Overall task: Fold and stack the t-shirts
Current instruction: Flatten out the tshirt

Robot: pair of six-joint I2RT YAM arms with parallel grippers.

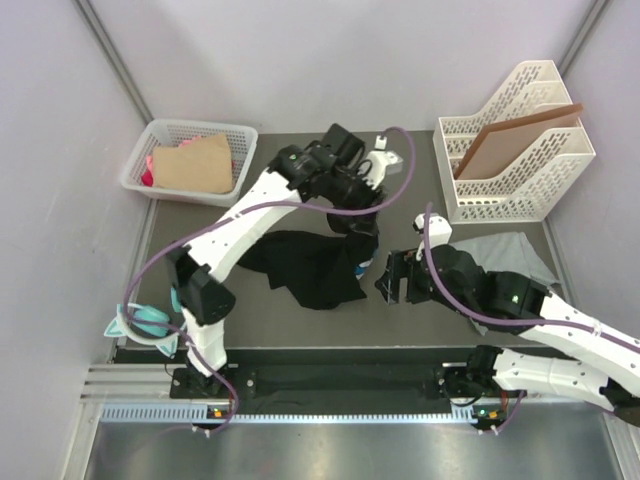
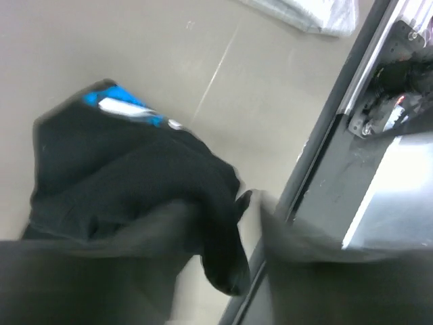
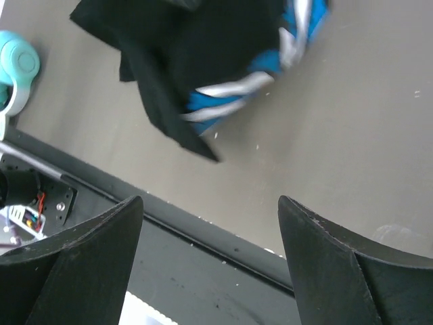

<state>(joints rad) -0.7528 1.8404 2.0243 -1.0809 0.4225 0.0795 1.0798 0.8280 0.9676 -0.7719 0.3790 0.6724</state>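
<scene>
Black t-shirt (image 1: 310, 268) lies bunched on the table (image 1: 250, 322), just released by my left gripper (image 1: 357, 222). My right gripper (image 3: 210, 210), fingers spread, should catch the printed corner and stretch it flat. The grey t-shirt (image 1: 505, 250) lies to the right.

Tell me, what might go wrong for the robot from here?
The black t-shirt lies bunched below the left gripper, so it may end up crumpled instead of flat. The open right gripper sits close beside it; the two could bump when it reaches in. The grey t-shirt lies partly beneath the right arm, which might drag it.
</scene>
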